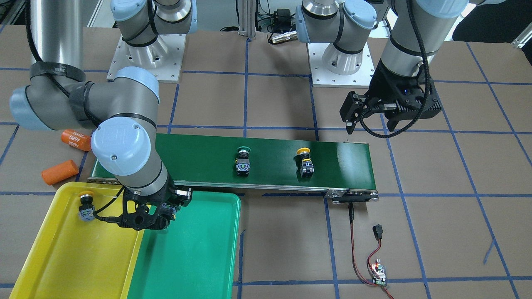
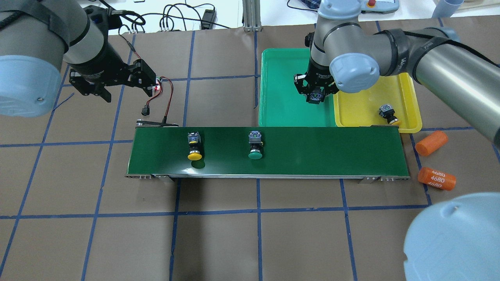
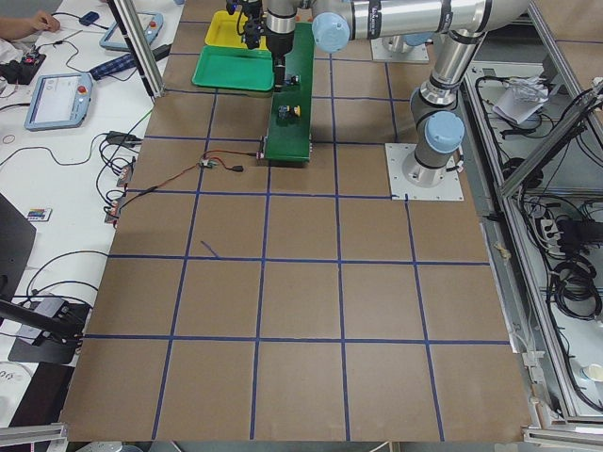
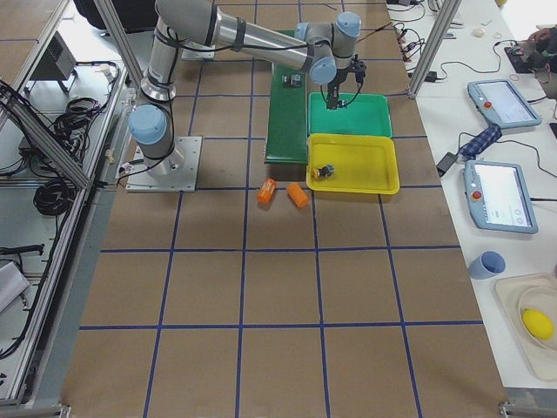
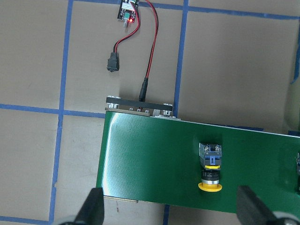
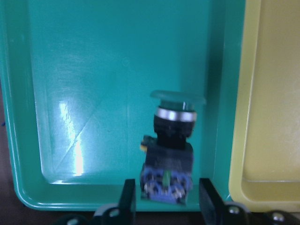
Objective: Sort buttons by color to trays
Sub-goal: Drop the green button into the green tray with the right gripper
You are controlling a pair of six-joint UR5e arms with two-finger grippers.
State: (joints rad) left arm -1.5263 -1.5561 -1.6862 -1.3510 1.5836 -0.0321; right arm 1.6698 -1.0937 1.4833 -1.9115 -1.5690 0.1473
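Over the green tray [image 2: 281, 78], close to the wall it shares with the yellow tray [image 2: 406, 97], the right tool [image 2: 315, 97] hangs with its fingers [image 6: 129, 197] opening around the grey-blue contact block of a green push-button [image 6: 171, 140]. The green cap points away from the wrist camera. Whether the button touches the tray floor cannot be told

Inside the yellow tray, a yellow push-button [image 2: 388, 114] lies on its side in the corner nearest the dark-green conveyor belt [image 2: 312, 152], cap toward the belt

On the belt lie two more, well apart: a second green push-button [image 2: 254, 145] around mid-length and a second yellow push-button [image 2: 194, 146] nearer the end by the left arm. Both are on their sides with caps toward the robot

The left tool [image 2: 127, 91] hovers wide open with nothing between its fingers, above that belt end, near a small controller board [image 5: 129, 11] with red and black wires

Two orange cylinders rest on the surface by the belt's other end, outside the trays: a plain orange cylinder [image 2: 431, 143] and a 4680 cylinder [image 2: 436, 178]
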